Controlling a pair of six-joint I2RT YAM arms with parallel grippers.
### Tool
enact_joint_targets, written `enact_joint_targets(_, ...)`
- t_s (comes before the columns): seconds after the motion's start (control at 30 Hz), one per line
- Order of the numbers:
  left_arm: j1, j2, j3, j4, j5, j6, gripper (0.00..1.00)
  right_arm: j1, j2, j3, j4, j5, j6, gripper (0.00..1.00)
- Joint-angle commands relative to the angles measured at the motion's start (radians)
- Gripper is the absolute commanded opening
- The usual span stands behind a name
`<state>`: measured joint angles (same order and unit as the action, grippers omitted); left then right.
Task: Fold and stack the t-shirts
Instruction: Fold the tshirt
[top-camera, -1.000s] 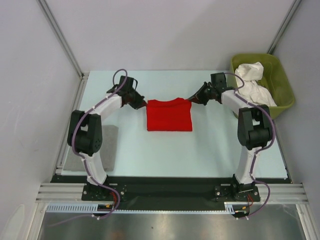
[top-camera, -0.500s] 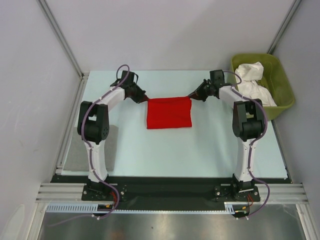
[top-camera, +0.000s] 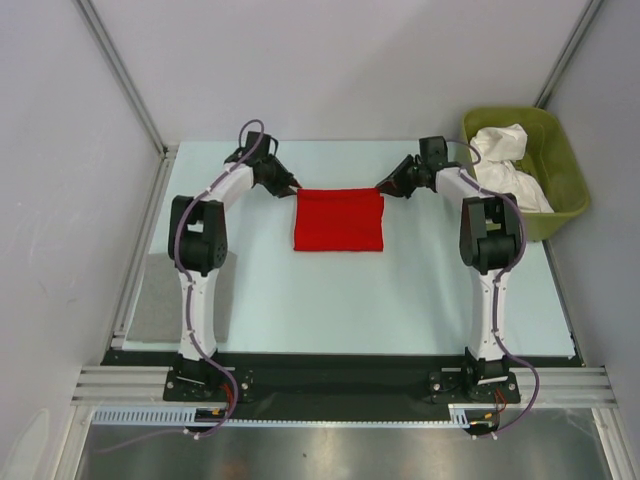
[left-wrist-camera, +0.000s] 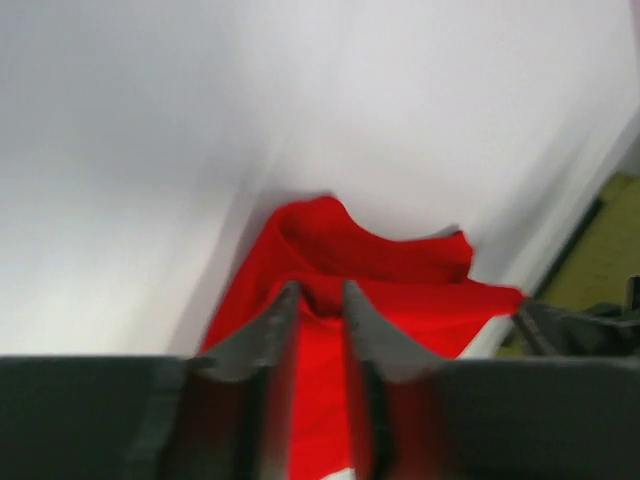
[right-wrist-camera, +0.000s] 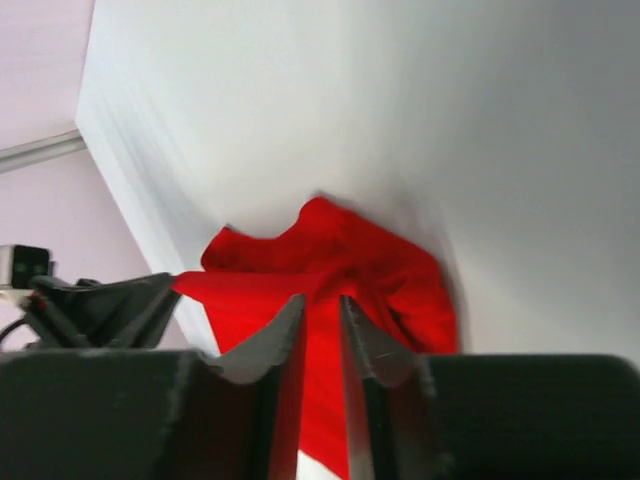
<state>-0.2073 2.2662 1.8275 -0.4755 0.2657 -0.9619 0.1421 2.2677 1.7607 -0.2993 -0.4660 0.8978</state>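
The red t-shirt (top-camera: 338, 222) lies folded into a flat rectangle at the middle back of the table. My left gripper (top-camera: 295, 187) is at its far left corner and my right gripper (top-camera: 381, 187) at its far right corner. In the left wrist view the left gripper (left-wrist-camera: 318, 292) has its jaws a little apart, with a ridge of the red t-shirt (left-wrist-camera: 400, 280) between the tips. The right gripper (right-wrist-camera: 320, 302) also stands slightly open over the red t-shirt (right-wrist-camera: 300, 260). White t-shirts (top-camera: 505, 165) lie crumpled in the tub.
The olive-green tub (top-camera: 560, 130) stands at the back right corner, just right of the right arm. A grey pad (top-camera: 160, 300) lies at the table's left edge beside the left arm. Enclosure walls and posts ring the table.
Both grippers carried the shirt's edge toward the back, laying the fold flat. Both arms have stretched further out. The jaws of both grippers, shut before, now stand slightly apart.
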Motion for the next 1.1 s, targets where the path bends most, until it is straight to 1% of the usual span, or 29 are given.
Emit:
enact_joint_targets(0.0,0.016,0.012,0.174,-0.107,-0.079,0.158,0.35,-0.035,0.033,0.100,-0.006,0.015,-0.039,0.26)
enact_joint_targets(0.1,0.009,-0.060,0.188,-0.140,-0.182,0.302,0.42,-0.070,0.033,0.150,-0.064,0.012,-0.105,0.34)
enact_joint_targets(0.13,0.006,-0.121,0.161,-0.140,-0.193,0.331,0.48,-0.073,0.027,0.189,-0.120,0.030,-0.172,0.40)
enact_joint_targets(0.17,0.006,-0.150,0.142,-0.138,-0.195,0.375,0.54,-0.076,0.020,0.201,-0.144,0.035,-0.209,0.43)
enact_joint_targets(0.2,0.003,-0.177,0.095,-0.135,-0.181,0.394,0.59,-0.073,0.007,0.207,-0.159,0.032,-0.239,0.45)
enact_joint_targets(0.23,-0.009,-0.206,0.069,-0.130,-0.162,0.408,0.59,-0.069,-0.019,0.203,-0.167,0.011,-0.264,0.49)
enact_joint_targets(0.27,-0.017,-0.256,0.037,-0.121,-0.139,0.426,0.59,-0.061,-0.034,0.165,-0.153,-0.014,-0.275,0.51)
enact_joint_targets(0.3,-0.027,-0.285,-0.047,-0.067,-0.111,0.433,0.58,-0.044,-0.048,0.133,-0.117,-0.049,-0.260,0.51)
enact_joint_targets(0.33,-0.049,-0.312,-0.094,-0.033,-0.053,0.427,0.57,-0.032,-0.077,0.099,-0.039,-0.097,-0.243,0.52)
enact_joint_targets(0.37,-0.061,-0.354,-0.141,0.006,-0.021,0.414,0.56,-0.020,-0.089,0.020,0.007,-0.108,-0.199,0.52)
enact_joint_targets(0.4,-0.072,-0.370,-0.190,0.111,0.024,0.398,0.55,-0.006,-0.097,-0.012,0.064,-0.121,-0.176,0.52)
enact_joint_targets(0.43,-0.081,-0.379,-0.280,0.164,0.088,0.379,0.52,0.016,-0.102,-0.041,0.157,-0.140,-0.154,0.51)
enact_joint_targets(0.5,-0.109,-0.378,-0.339,0.280,0.145,0.327,0.49,0.037,-0.088,-0.088,0.245,-0.164,-0.090,0.49)
enact_joint_targets(0.53,-0.116,-0.363,-0.365,0.313,0.176,0.310,0.48,0.045,-0.077,-0.098,0.287,-0.189,-0.064,0.47)
enact_joint_targets(0.57,-0.122,-0.347,-0.367,0.342,0.231,0.280,0.47,0.057,-0.044,-0.102,0.372,-0.198,-0.045,0.44)
enact_joint_targets(0.6,-0.124,-0.297,-0.360,0.365,0.243,0.272,0.47,0.059,-0.024,-0.102,0.405,-0.212,-0.005,0.42)
enact_joint_targets(0.63,-0.122,-0.268,-0.318,0.365,0.250,0.266,0.47,0.059,-0.004,-0.102,0.472,-0.224,0.012,0.37)
enact_joint_targets(0.7,-0.116,-0.194,-0.258,0.367,0.270,0.262,0.46,0.050,0.062,-0.106,0.529,-0.226,0.051,0.31)
enact_joint_targets(0.73,-0.104,-0.122,-0.200,0.371,0.273,0.244,0.46,0.044,0.090,-0.113,0.619,-0.236,0.117,0.25)
enact_joint_targets(0.8,-0.087,-0.044,-0.145,0.409,0.294,0.204,0.46,0.025,0.159,-0.101,0.657,-0.235,0.162,0.22)
enact_joint_targets(0.9,-0.054,0.087,-0.048,0.431,0.259,0.170,0.48,-0.005,0.228,-0.043,0.612,-0.218,0.156,0.21)
enact_joint_targets(0.93,-0.041,0.129,0.029,0.413,0.253,0.172,0.48,-0.015,0.240,-0.032,0.589,-0.209,0.159,0.21)
enact_joint_targets(0.97,-0.034,0.210,0.082,0.390,0.262,0.167,0.49,-0.024,0.256,-0.006,0.577,-0.209,0.164,0.22)
enact_joint_targets(1.0,-0.029,0.254,0.192,0.336,0.292,0.166,0.49,-0.038,0.266,0.015,0.560,-0.210,0.159,0.22)
enact_joint_targets(1.03,-0.020,0.272,0.206,0.327,0.290,0.172,0.49,-0.044,0.288,0.037,0.518,-0.223,0.153,0.22)
enact_joint_targets(1.07,-0.015,0.247,0.201,0.325,0.280,0.178,0.50,-0.050,0.296,0.089,0.493,-0.232,0.132,0.22)
